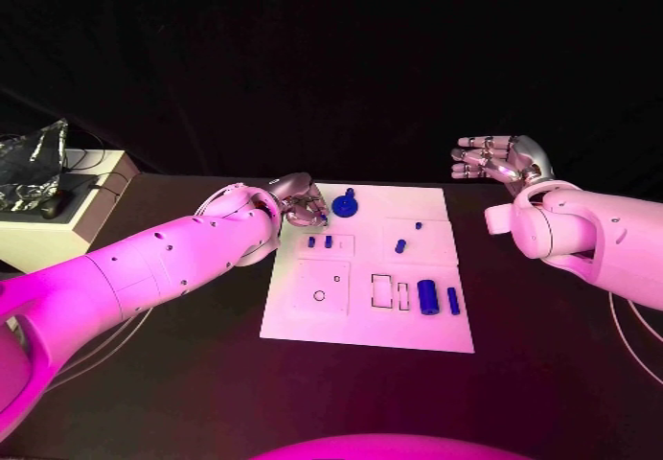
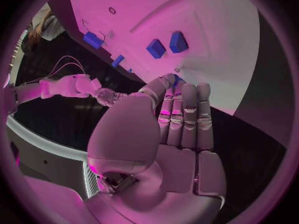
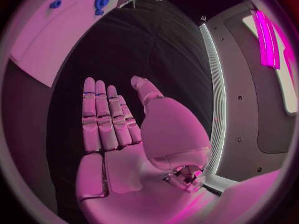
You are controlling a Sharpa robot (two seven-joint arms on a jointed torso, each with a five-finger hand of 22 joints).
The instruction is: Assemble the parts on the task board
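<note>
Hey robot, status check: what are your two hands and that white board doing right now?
Left hand at white task board's far-left corner, whether holding anything unclear. Right hand raised off-board, fingers apart, empty. Small blue parts lie unassembled. Nothing obstructing.

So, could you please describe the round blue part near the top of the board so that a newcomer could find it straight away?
Start at the white task board in the middle of the black table. Go to its far edge, just beside the left hand. There lies the round blue part, a disc with a short stem, wider than the small blue blocks nearer the robot.
</note>
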